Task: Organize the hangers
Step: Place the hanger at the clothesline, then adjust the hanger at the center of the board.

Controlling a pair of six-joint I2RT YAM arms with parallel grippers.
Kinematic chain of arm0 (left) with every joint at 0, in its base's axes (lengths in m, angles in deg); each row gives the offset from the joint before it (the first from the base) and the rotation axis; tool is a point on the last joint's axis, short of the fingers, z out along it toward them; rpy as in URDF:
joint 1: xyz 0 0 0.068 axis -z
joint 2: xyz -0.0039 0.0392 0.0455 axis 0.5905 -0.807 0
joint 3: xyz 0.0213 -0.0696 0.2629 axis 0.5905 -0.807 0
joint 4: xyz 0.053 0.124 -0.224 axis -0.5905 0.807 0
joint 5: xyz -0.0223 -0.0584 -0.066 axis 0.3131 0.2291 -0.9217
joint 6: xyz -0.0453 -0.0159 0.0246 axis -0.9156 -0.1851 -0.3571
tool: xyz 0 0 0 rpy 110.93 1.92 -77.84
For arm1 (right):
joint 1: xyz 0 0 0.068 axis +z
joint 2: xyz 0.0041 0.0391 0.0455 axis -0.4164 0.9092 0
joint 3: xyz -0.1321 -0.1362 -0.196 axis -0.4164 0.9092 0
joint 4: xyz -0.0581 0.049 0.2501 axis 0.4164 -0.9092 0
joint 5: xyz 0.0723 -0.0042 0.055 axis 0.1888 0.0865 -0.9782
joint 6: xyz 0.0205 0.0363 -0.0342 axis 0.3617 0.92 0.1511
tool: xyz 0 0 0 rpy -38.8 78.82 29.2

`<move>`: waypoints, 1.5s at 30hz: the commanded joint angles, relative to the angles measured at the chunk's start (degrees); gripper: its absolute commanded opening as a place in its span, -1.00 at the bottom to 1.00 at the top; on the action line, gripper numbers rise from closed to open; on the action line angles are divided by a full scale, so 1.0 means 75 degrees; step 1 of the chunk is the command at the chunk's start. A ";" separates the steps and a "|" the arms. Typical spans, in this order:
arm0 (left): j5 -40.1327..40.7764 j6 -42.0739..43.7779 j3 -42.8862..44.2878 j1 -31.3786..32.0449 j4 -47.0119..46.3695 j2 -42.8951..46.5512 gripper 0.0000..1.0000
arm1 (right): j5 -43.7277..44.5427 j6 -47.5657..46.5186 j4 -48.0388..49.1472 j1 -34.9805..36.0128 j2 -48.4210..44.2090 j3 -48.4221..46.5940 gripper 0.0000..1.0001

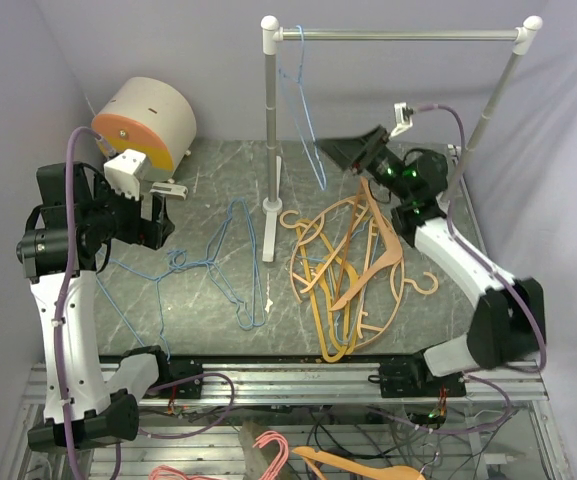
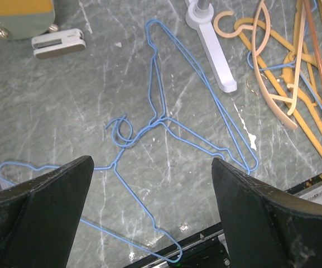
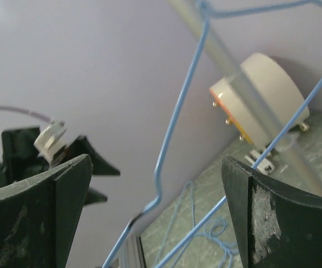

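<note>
The right gripper (image 3: pixel 155 164) stands wide open and holds nothing. The blue wire hanger (image 3: pixel 176 111) runs between its fingers, seemingly clear of both, and hooks on the rail (image 1: pixel 398 34) above. A sideways retreat could snag that wire and pull it off. Below the hand the orange and tan pile (image 1: pixel 353 270) is interlocked, so lifting one may drag others. Farthest off, under the equally open, empty left gripper (image 2: pixel 152 162), the blue wire hangers (image 2: pixel 161 120) lie tangled.
</note>
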State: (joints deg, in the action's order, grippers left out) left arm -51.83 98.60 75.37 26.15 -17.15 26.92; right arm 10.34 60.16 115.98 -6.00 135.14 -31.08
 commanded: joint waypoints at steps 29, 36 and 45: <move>-0.1502 0.0728 -0.0472 -0.0161 0.0395 0.0009 0.99 | 0.4586 -0.6119 -0.5670 0.5749 0.2679 -0.0017 0.30; -0.1517 0.0739 -0.0472 -0.0161 0.0363 0.0010 0.99 | 0.4354 -0.6398 -0.6098 0.5873 0.3674 -0.1303 0.13; -0.1390 0.0730 -0.0565 -0.0159 0.0237 0.0046 0.98 | 0.4222 -0.6654 -0.6852 0.5937 0.4789 -0.2561 0.05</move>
State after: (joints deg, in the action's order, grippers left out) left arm -60.88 103.32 70.82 25.52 -14.74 26.22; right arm 42.34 11.84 68.31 38.11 168.58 -47.08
